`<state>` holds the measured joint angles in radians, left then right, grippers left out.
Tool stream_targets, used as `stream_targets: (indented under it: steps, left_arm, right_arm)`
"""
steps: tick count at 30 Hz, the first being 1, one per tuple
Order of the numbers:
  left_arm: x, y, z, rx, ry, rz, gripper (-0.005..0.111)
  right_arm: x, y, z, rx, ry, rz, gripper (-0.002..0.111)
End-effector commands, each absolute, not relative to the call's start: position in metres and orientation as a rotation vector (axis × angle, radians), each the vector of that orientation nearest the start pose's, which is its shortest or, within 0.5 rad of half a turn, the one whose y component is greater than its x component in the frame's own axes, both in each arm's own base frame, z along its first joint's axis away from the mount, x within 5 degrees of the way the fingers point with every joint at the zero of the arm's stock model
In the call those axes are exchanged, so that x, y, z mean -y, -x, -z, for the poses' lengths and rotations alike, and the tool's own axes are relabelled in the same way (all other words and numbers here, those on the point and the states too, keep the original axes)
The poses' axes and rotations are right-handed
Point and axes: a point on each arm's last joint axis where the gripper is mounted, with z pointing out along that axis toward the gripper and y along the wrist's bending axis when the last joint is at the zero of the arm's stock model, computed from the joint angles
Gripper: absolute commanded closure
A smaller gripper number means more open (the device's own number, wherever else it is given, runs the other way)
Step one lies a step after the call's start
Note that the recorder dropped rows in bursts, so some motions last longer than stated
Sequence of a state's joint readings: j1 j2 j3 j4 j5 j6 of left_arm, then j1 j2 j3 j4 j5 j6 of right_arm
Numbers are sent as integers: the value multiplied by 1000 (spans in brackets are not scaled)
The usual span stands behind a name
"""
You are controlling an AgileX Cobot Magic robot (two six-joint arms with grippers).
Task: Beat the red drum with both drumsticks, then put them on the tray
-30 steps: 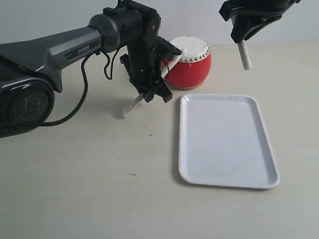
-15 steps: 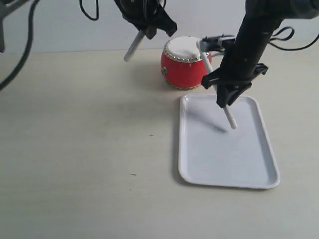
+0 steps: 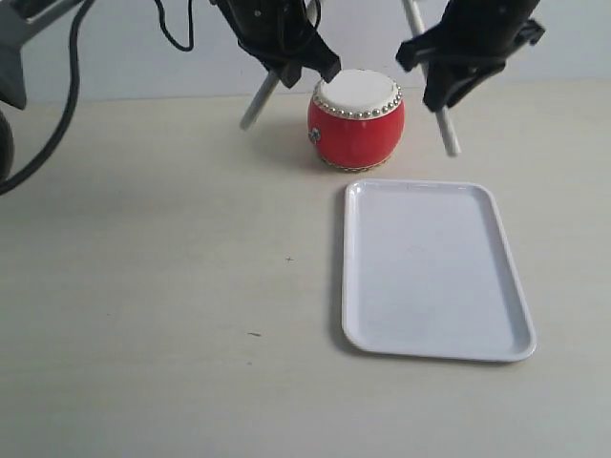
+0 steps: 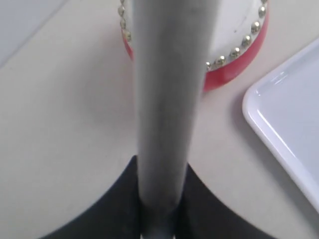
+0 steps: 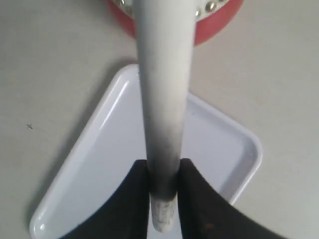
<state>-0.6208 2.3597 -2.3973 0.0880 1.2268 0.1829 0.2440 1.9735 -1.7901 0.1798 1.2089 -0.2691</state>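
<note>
The red drum (image 3: 356,120) with its white skin and silver studs stands at the back of the table, behind the white tray (image 3: 431,270). My left gripper (image 3: 286,59) hangs to the drum's left, shut on a pale drumstick (image 3: 259,98) whose lower end slants down to the left. To the drum's right, my right gripper (image 3: 465,59) is shut on the other drumstick (image 3: 446,129), raised above the table. In the left wrist view the drumstick (image 4: 167,99) runs over the drum (image 4: 234,62). In the right wrist view the drumstick (image 5: 162,99) crosses the tray (image 5: 109,164) toward the drum (image 5: 219,22).
The beige table (image 3: 172,286) stretches left of and in front of the tray. A pale wall rises behind the drum. Black cables (image 3: 57,114) hang from the left arm at the left edge.
My right gripper has lifted its drumstick from over the tray's near-drum end up to the drum's right. The left gripper, which rose earlier, is still moving.
</note>
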Motion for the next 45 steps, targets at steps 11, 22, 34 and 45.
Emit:
stream_targets:
  steps: [11,22,34,45]
  left_arm:
    - [285,-396,-298,-2457,-1068,191,107]
    - [228,-348,-285,-2451,-958,209,107]
    - [190,-290,-273,-2338,-877,234,107]
    - [175,-269,-296,-2210,-806,273,107]
  right_arm:
    - [-93,-359,-334,-2696,672,-51,108]
    - [-89,-352,-297,-2861,528,-47,108]
    - [-108,-350,-294,-2933,185,-390,108]
    - [-97,-329,-243,-3136,70,-262,108]
